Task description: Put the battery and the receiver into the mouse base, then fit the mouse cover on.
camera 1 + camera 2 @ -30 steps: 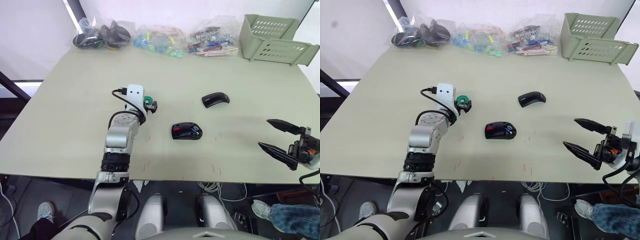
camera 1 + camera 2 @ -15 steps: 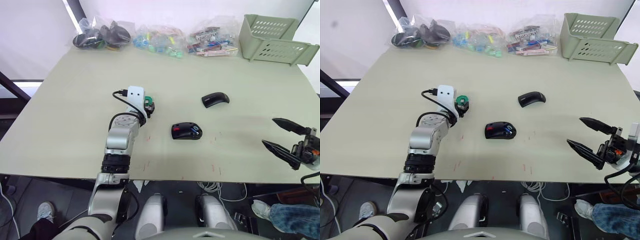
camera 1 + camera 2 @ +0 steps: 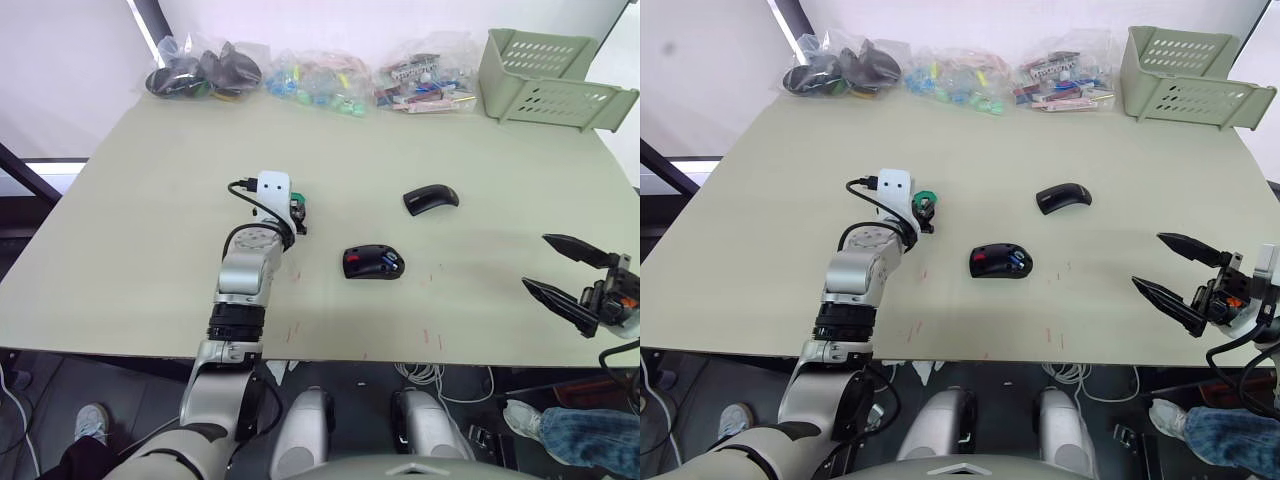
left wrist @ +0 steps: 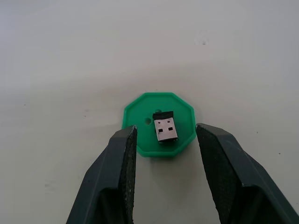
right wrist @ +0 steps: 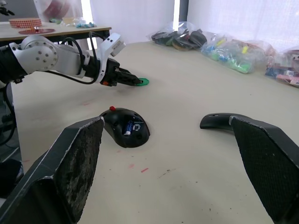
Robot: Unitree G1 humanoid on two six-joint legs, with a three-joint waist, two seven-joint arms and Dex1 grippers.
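A tiny dark receiver point(image 4: 165, 127) lies on a flat green disc point(image 4: 159, 124) left of the table's middle. My left gripper point(image 3: 925, 213) is open just over the disc, one finger on each side of the receiver and neither touching it. The black mouse base point(image 3: 373, 263), with a red mark at its front, sits mid-table with the blue battery point(image 5: 127, 128) lying in it. Behind and to the right of the base lies the glossy black mouse cover point(image 3: 431, 198). My right gripper point(image 3: 535, 261) hangs open and empty by the table's right front corner.
Clear bags of parts point(image 3: 318, 76) line the far edge, with a bag of black shells point(image 3: 203, 72) at the far left. A pale green basket point(image 3: 545, 78) stands at the far right corner. The table's front edge point(image 3: 330, 352) is close to both arms.
My left gripper has turned and settled closer over the green disc, hiding more of it. The right gripper has drifted a little to the right. Base and cover have not moved.
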